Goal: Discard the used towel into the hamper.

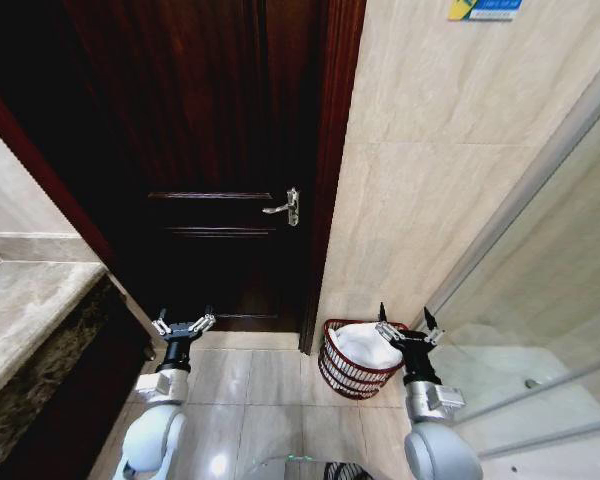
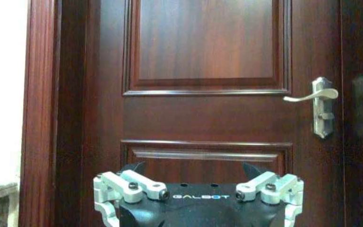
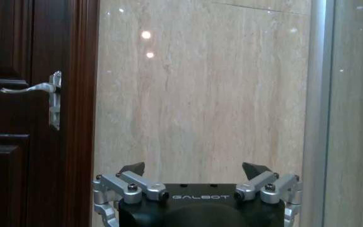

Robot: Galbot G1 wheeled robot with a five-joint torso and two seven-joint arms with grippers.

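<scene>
The hamper (image 1: 345,375), a small reddish-brown wicker basket, stands on the floor against the wall just right of the door. A white towel (image 1: 363,345) lies bunched inside it, filling the top. My right gripper (image 1: 408,328) hovers open over the hamper's right rim with nothing between its fingers; in the right wrist view the right gripper (image 3: 194,170) faces the beige wall. My left gripper (image 1: 183,325) is held open in front of the door, well left of the hamper, and the left gripper (image 2: 194,169) looks straight at the door panels.
A dark wooden door (image 1: 230,150) with a silver lever handle (image 1: 286,207) fills the middle. A marble counter (image 1: 20,310) runs along the left. A glass shower partition (image 1: 540,290) stands at the right, close beside the hamper. Tiled floor (image 1: 250,390) lies between the arms.
</scene>
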